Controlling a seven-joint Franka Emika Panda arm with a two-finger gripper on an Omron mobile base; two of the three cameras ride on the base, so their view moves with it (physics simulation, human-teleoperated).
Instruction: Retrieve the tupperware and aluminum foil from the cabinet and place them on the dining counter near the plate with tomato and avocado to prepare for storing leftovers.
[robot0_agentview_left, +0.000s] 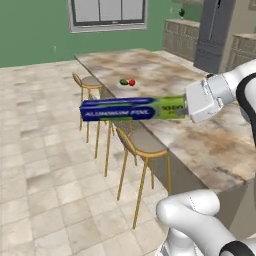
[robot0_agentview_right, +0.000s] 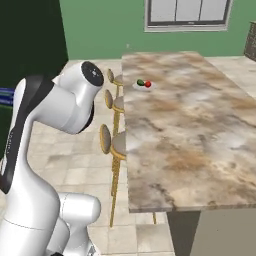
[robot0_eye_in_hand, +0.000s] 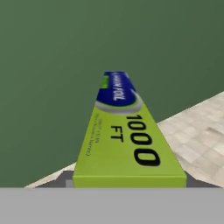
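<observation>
Foil box, i.e. the aluminum foil (robot0_agentview_left: 131, 108), is in the gripper (robot0_agentview_left: 186, 108), clamped by its lime-green end. Jaws are closed on the carton's width, so they stand fairly wide, not pinched tight. Fingertips themselves are hidden behind the carton in the hand view.

Box is roughly horizontal, cantilevered out from the hand, blue end pointing away over the floor and stools (robot0_agentview_left: 141, 145). Hand view looks straight down its length: green section near, blue end far (robot0_eye_in_hand: 114, 87). An end grip means a long lever arm, so I'd expect some risk of droop or slip if the arm swings fast. It does, though, leave the whole underside free for a flat set-down.

Position: in the air at the near long edge of the dining counter (robot0_agentview_left: 220, 145), not touching it. The hand is over the floor off the counter's stool side, and so is the box.

Plate with tomato and avocado (robot0_agentview_left: 127, 82) is further along the counter, well apart from the box. Right base view shows it near the stool-side edge (robot0_agentview_right: 144, 83), with bare stone around it.

My read: transport phase, with placement not yet done. Can't see the tupperware on the counter, so judging that half as open.

Next calls for carrying the box inward toward the plate and lowering it flat.
</observation>
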